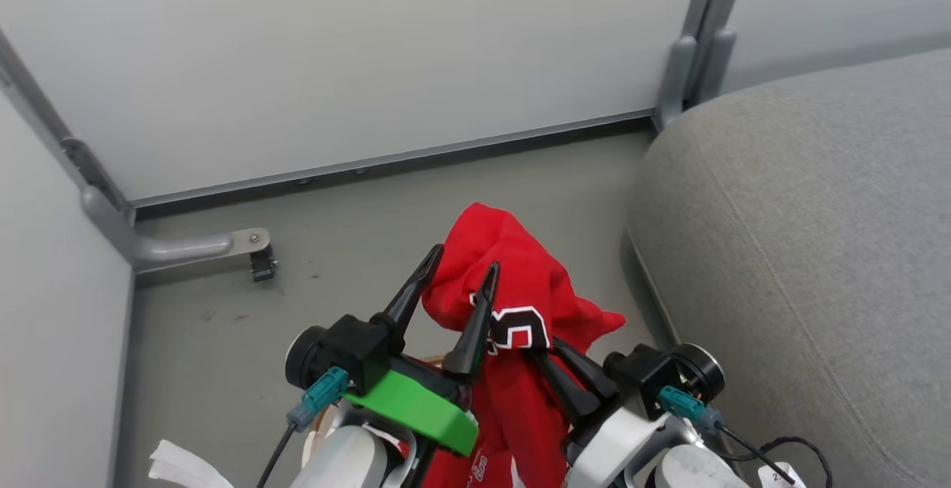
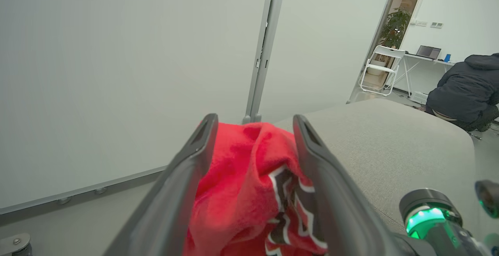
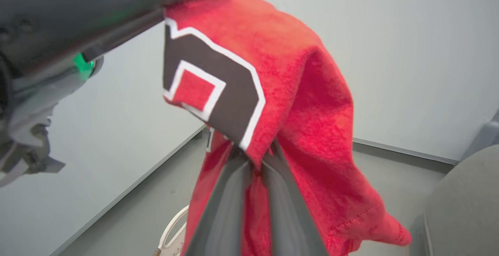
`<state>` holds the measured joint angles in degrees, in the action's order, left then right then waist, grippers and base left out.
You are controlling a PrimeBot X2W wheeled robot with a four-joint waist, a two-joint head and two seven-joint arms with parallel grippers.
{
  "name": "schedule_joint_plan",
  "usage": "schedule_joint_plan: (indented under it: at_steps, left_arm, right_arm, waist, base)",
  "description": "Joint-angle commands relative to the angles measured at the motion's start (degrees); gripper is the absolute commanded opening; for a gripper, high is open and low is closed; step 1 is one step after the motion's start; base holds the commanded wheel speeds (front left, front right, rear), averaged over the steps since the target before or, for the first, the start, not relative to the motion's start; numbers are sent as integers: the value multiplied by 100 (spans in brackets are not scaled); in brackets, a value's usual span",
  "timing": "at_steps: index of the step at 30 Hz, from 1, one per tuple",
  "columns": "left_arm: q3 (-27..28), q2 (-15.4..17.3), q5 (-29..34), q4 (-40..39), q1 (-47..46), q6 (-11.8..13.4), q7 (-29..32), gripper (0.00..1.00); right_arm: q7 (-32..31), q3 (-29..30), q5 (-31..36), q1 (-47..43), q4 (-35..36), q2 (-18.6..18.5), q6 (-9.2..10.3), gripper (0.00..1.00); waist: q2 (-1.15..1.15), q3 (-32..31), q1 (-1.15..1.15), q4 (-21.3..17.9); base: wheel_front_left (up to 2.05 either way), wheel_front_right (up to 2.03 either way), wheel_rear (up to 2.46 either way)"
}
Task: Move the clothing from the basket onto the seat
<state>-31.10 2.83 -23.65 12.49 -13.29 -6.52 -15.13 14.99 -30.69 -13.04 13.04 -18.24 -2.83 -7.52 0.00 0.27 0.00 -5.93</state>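
Observation:
A red garment with a black-and-white number print (image 1: 513, 280) hangs above the floor between my two grippers. My right gripper (image 1: 539, 354) is shut on the cloth just below the number, its fingers pinched together on a fold (image 3: 255, 160). To its left, my left gripper (image 1: 462, 259) stands open, fingers wide apart with the bunched red cloth (image 2: 249, 170) lying loosely between them. The grey seat (image 1: 802, 250) fills the right side, close beside the garment. A white basket handle (image 3: 169, 230) peeks out under the hanging cloth; the rest of the basket is hidden.
Pale partition walls (image 1: 356, 50) close off the far side, with a metal foot bracket (image 1: 200, 246) on the grey floor. A person in a dark jacket (image 2: 466, 88) crouches beyond the seat, near a white folding chair (image 2: 380, 69). A white scrap (image 1: 178, 466) lies at lower left.

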Motion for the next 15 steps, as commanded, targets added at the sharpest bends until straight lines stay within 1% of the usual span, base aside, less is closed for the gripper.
schedule_joint_plan:
  at_steps: [1,5,11,13,15]
  left_arm:
    - [70,12,29,-33,90,30,-3,100]
    - [59,12,89,-17,91,2,-2,100]
    - [148,13,-69,-76,112,-6,-2,100]
    - [146,15,-49,-48,104,-14,-2,100]
    - [74,15,-14,6,7,-32,-2,100]
  right_arm:
    - [29,32,55,-85,38,-15,6,0]
    - [29,170,33,-149,73,-16,6,0]
    - [29,321,-4,-179,90,-13,7,0]
    - [29,356,-12,-189,164,-12,6,0]
    - [29,491,19,-255,247,-15,7,0]
  waist:
    - [0,101,0,-788]
    - [0,180,0,-1342]
    - [0,300,0,-2125]
    - [0,344,0,-2329]
    - [0,424,0,-2392]
  base:
    - [0,0,0]
    - [0,0,0]
    - [0,0,0]
    - [0,0,0]
    - [0,0,0]
